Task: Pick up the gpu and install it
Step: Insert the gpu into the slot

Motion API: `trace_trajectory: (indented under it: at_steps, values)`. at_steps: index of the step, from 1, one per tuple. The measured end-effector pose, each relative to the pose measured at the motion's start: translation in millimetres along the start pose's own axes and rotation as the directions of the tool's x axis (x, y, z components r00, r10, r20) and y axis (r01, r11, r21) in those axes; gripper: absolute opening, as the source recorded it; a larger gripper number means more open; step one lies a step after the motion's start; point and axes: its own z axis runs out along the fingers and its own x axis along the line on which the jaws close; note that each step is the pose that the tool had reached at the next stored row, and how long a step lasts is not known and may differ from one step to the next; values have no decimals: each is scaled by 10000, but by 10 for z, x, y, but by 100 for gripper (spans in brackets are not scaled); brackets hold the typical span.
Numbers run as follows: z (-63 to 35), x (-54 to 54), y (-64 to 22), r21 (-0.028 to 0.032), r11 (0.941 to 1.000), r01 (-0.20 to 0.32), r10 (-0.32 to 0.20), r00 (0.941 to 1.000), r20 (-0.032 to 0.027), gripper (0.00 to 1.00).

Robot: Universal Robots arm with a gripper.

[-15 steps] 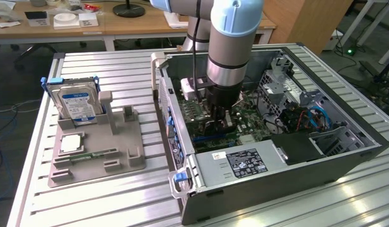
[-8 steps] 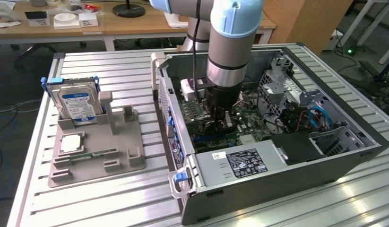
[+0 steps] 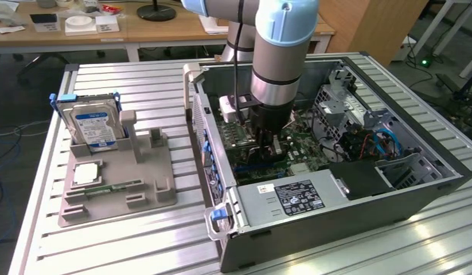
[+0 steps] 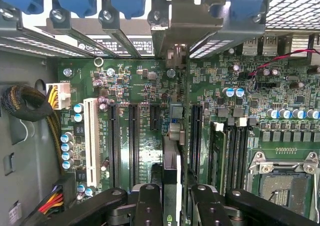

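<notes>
Nearest in the exterior view is the power supply [image 3: 297,200], at the near end of the open case [image 3: 419,189], which lies on its side on the slatted table [image 3: 128,80]. Just beyond it the tool [image 3: 268,143] reaches down over the motherboard [image 4: 135,81]. Its jaws are partly closed and pinch the gpu [image 4: 171,166] by its two faces. The card stands on edge, in line with one of the long slots (whether its contacts are already in that slot I cannot tell). The card is probably light and stiff but fragile. A twist could crack the board, so it should bear force only along its own plane. The best hold seems to be high on the cooler and upper edge, clear of the contact edge, much as the tool has it. Farther off at the exterior view's left, well apart from the case, a tray [image 3: 113,189] holds a hard drive [image 3: 94,129] upright.
</notes>
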Motion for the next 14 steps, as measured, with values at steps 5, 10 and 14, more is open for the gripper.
trace_trajectory:
  at_steps: [5,10,14]
  values:
    - [0,0,0,0,10000,-1,1,10000,0,27]
    - [1,-5,-3,1,10000,-1,1,10000,2,27]
    - [1,-14,-8,0,10000,1,-1,10000,-1,27]
